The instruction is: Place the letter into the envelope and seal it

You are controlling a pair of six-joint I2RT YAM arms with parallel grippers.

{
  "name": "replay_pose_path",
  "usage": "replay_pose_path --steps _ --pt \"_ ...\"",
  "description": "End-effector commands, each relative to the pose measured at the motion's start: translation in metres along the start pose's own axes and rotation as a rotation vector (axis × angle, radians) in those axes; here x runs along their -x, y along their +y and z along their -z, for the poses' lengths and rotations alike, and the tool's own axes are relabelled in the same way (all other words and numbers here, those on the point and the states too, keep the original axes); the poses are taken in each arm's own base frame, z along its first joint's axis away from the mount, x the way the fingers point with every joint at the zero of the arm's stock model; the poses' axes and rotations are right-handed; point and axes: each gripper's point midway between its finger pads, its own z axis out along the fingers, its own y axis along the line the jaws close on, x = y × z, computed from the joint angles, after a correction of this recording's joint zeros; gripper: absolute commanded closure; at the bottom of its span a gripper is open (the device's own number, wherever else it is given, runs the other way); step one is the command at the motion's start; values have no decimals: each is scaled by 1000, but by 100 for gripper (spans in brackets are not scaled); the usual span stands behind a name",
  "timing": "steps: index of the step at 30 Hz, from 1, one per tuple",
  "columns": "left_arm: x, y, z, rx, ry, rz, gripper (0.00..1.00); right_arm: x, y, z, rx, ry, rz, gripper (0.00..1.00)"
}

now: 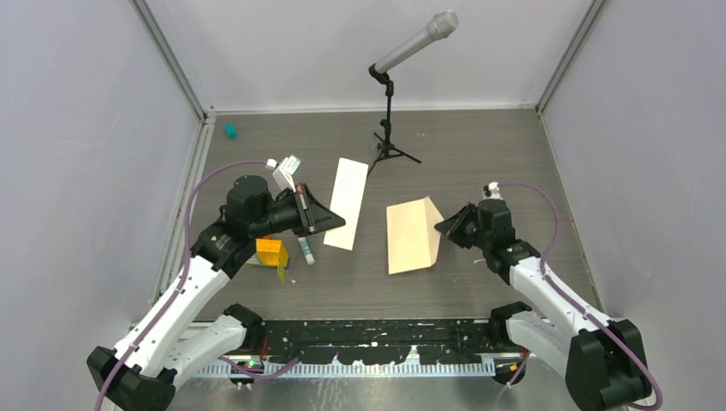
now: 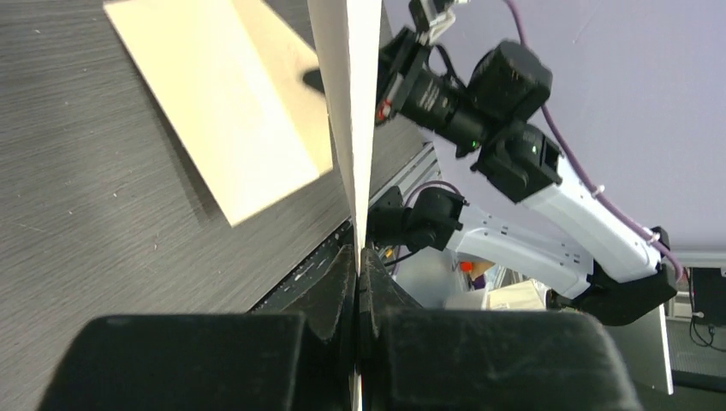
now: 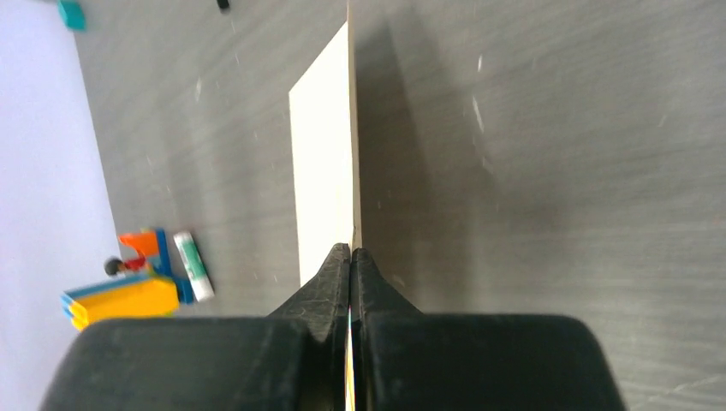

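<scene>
"So, where is the letter from your seat?"

"My left gripper [image 2: 358, 257] has it. On the left wrist camera the fingers are pressed tight together on the letter [image 2: 353, 103]. I see it only edge-on, a thin pale blade running up out of the frame with its far end cut off. From above it lies slanted, left of the middle of the table [image 1: 479, 154], part of its left edge hidden under the gripper. Whether the far end touches the tabletop, I can't tell."

"And the envelope?"

"Well apart from it, to the right. The envelope [image 1: 409, 240] is tented: one panel is held up off the table and the other is raised along its right side, where the right gripper [image 1: 445, 225] pinches it. The right wrist camera shows those fingers closed on a paper edge, again edge-on, with a pale panel lying to the left. The gripper body fills the bottom of that view, so how deep the bite goes is hidden. I can't make out whether the pocket is open."

"Anything else nearby?"

"A glue stick [image 1: 306, 249] and a yellow block [image 1: 272, 253] lie beside the left arm, partly covered by it. A microphone stand [image 1: 389, 128] is at the back. A small teal thing [image 1: 230, 130] sits in the far left corner, too small to name."
</scene>
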Motion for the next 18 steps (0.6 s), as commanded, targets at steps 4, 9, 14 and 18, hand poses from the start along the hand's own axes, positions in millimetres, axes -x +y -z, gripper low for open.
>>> replay_pose_path --steps 4,9,14,18 --pt "11 2 -13 -40 -67 36 100 -51 4 0 12 61 -16 99" --pt "8 9 -16 -30 -71 56 100 -65 15 -11 22 61 -43 99" --pt "5 16 -17 -16 -77 67 100 -68 29 -15 13 -15 -36 99" --pt "4 19 -19 -17 -74 73 100 -78 39 -17 27 -33 -48 99"
